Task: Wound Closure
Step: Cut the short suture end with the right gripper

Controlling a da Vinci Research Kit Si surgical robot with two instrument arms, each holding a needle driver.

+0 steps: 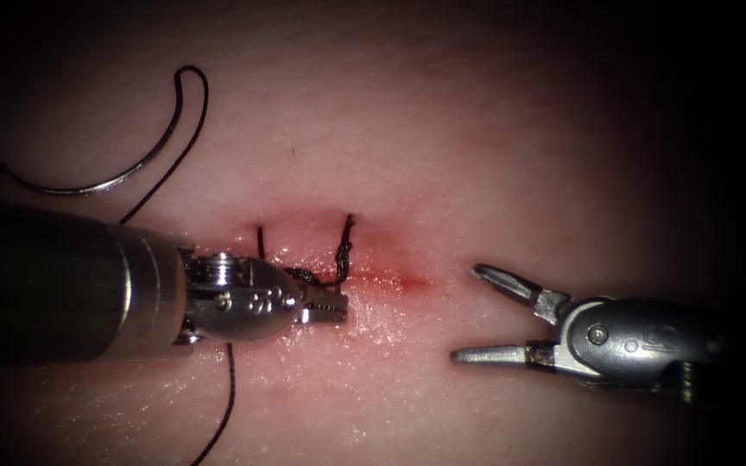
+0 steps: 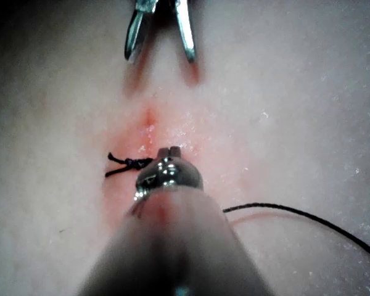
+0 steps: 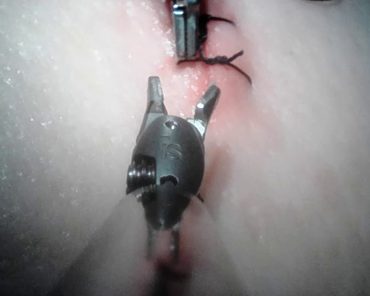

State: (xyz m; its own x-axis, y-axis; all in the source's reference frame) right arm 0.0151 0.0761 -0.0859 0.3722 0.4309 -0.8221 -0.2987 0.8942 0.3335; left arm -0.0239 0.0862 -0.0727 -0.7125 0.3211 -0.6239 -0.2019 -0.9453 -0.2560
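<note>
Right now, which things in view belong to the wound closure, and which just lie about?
In use:
left tool, jaws shut at the knot on the cut
right tool, open, empty
thread

Lying about:
needle, free on the tissue, upper left

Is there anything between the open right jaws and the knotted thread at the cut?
Nothing visible: bare pink tissue separates the right tool from the dark thread knot. The left tool sits beside the knot, not between.

Needle [image 1: 123,142] loose on tissue [image 1: 494,147], upper left
</note>
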